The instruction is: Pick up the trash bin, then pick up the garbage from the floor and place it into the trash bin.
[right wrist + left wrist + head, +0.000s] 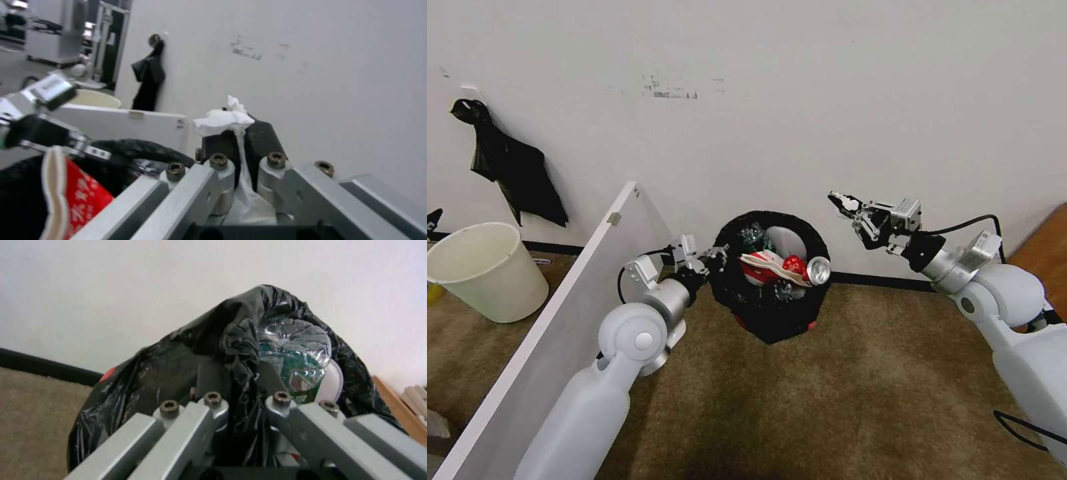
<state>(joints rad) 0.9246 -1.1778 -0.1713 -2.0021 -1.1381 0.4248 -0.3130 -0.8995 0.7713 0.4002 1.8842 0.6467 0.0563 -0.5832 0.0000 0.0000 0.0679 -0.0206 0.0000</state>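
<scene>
the right gripper [238, 135] pinches a white paper wad [224, 117] between its dark fingers [262, 136], beside the black-lined trash bin [129, 150] holding a red-white carton [73, 196].

Pale grey-white rounded arms; silver wrists; black cables; each metal end effector [718, 253] hex-screwed.

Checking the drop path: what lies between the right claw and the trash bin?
Nothing: in the head view the gap from the right claw, pinching a white paper wad, to the trash bin shows just bare wall.
</scene>
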